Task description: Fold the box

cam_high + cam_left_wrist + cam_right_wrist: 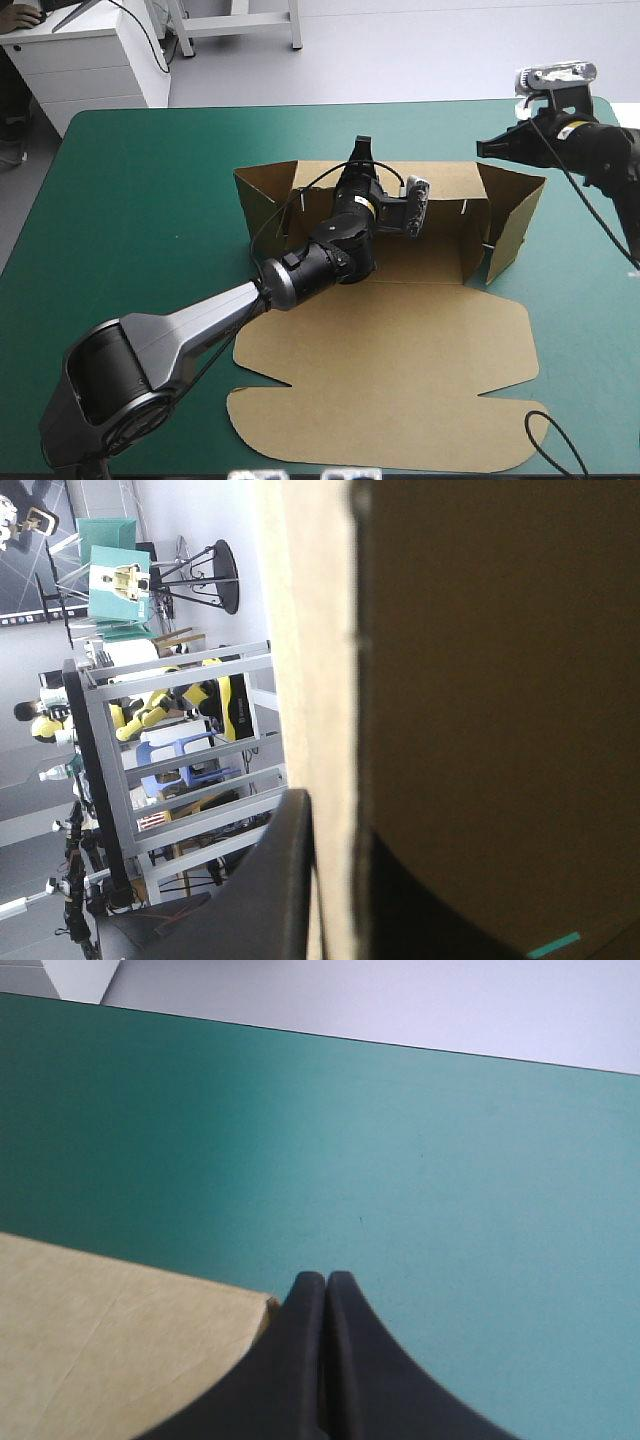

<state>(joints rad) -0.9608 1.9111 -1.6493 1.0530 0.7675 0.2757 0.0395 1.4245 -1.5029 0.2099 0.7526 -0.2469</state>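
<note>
Counted: 1 brown box (pixel 400 350), 2 arms, 2 tools, on 1 teal-green tabletop (pixel 130 200).

Left: the left arm (pixel 200 325) came in from the near left corner and reached across the box's floor. The left tool (pixel 360 148) sat at the top edge of the far wall (pixel 445 180). Left wrist view: 1 black finger (pixel 275 880) lay against the pale cut edge of the board, brown board filled the other side, with a dark shape low down. The tool was clamped on that wall.

Middle: the box lay at mid-tabletop, 3 walls raised (left, far, right) and the lid flat toward the near edge. The arm hid much of the tray floor and part of the far wall from above.

Right: the right tool (pixel 487 148) hung above the box's far right corner, apart from the board. Right wrist view: its 2 fingers were pressed together in 1 point, holding nothing, with a corner of board (pixel 120 1350) just beside them and bare teal-green cover ahead.
</note>
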